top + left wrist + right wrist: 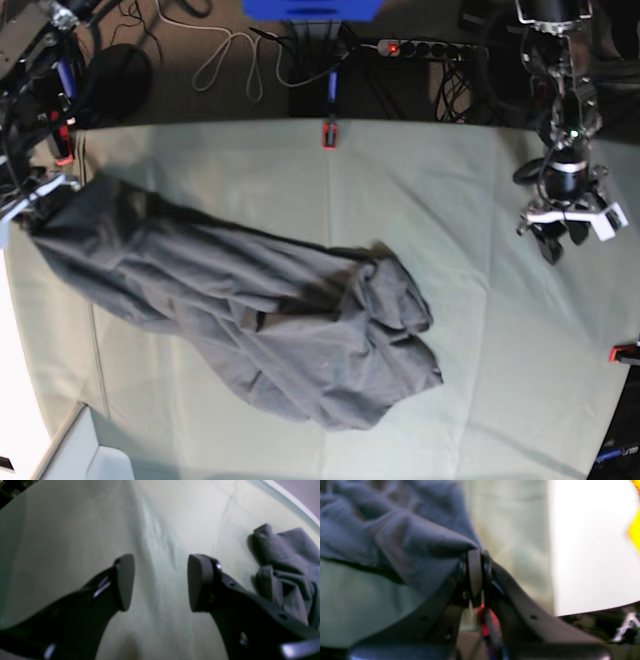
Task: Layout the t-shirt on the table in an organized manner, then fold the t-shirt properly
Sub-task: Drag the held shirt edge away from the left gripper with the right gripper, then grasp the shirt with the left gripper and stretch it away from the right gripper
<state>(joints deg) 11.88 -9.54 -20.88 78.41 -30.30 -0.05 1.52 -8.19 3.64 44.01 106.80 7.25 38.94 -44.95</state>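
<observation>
The dark grey t-shirt (270, 310) lies crumpled on the table (470, 200), stretched from the far left corner toward the middle. At that corner my right gripper (35, 195) holds one end of it. In the right wrist view that gripper (475, 555) is shut on a pulled-up fold of the t-shirt (395, 530). My left gripper (562, 245) hovers at the table's right side, apart from the shirt. Seen from the left wrist, it (161, 582) stands open with nothing between its fingers (200, 582), and a bunched part of the t-shirt (287, 565) lies to the right.
Red clamps sit on the table's far edge (328, 135) and right edge (625, 352). A power strip (420, 47) and cables lie on the floor behind the table. In the right wrist view a red clamp (487, 622) shows below the fingers.
</observation>
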